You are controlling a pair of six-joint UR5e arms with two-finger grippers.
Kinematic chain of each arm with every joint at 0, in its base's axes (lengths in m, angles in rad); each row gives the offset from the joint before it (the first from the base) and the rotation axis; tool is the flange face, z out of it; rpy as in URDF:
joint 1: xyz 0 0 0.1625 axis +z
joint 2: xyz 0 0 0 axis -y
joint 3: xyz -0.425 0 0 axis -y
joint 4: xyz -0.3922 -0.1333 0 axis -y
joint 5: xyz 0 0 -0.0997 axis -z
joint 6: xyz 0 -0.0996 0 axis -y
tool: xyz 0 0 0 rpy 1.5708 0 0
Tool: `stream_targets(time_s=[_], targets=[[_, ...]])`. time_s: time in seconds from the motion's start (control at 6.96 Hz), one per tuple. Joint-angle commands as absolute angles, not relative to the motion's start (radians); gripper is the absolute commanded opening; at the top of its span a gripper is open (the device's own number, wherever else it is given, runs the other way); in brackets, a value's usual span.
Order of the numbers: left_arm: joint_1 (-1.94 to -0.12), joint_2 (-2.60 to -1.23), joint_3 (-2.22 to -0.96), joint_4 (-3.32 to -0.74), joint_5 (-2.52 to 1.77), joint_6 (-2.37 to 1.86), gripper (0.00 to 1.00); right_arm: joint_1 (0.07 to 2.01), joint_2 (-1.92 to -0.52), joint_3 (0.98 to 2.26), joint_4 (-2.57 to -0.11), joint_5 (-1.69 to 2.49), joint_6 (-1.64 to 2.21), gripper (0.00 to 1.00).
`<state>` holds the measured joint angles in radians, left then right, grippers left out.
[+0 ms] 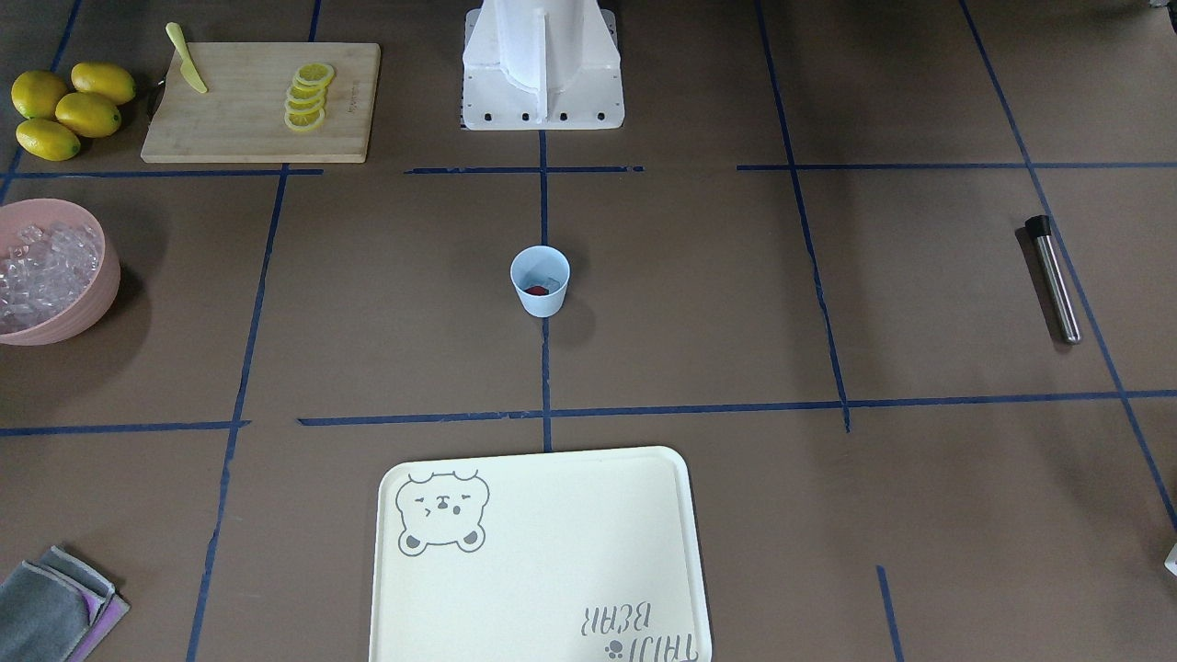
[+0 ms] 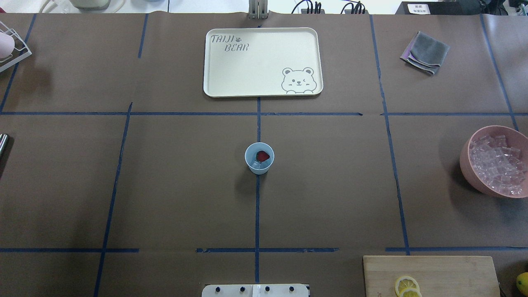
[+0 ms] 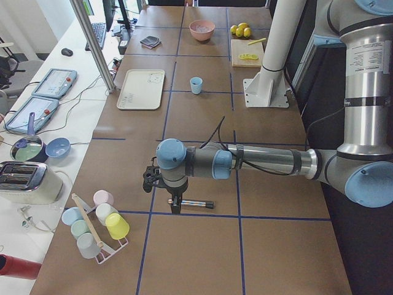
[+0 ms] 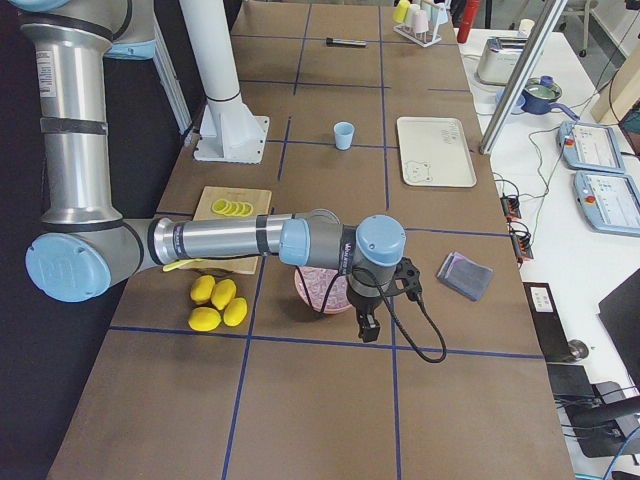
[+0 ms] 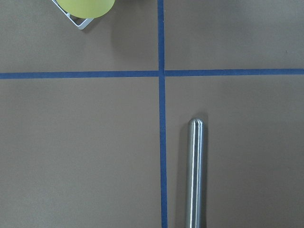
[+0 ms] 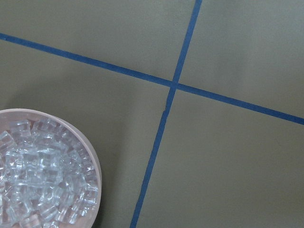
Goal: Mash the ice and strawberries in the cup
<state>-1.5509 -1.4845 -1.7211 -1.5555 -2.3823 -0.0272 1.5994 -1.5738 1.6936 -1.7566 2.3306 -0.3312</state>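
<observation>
The cup (image 1: 540,280) looks smooth plastic, the rod (image 1: 1055,283) glossy metal, the board (image 1: 248,110) wood, the table cover (image 1: 717,303) matt paper.

Silver arms (image 3: 264,161), pale-blue joint caps (image 3: 171,153), black cables (image 3: 215,130).

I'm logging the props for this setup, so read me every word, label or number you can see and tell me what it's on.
"TAIJI BEAR": printed on the tray, with a paw mark and a bear drawing; upside down in the front-facing view.
Small mark on the cutting board: too small to read.
White label at the table's far edge: blurred, unreadable.
Sticker on the right arm: too small to read.
</observation>
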Motion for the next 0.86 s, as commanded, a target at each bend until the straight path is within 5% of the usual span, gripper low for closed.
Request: stream_targets(time_s=[0.0,0.72], targets=[[-1.551,-1.485,-1.723,-1.555,-2.384,-0.026,1.00,1.600,-1.585,1.695,-1.752,2.329,-0.331,1.00],[-1.549,-1.480,-1.721,-1.555,-2.382,-0.026,1.00,1.600,-1.589,1.706,-1.752,2.329,-0.333,1.00]])
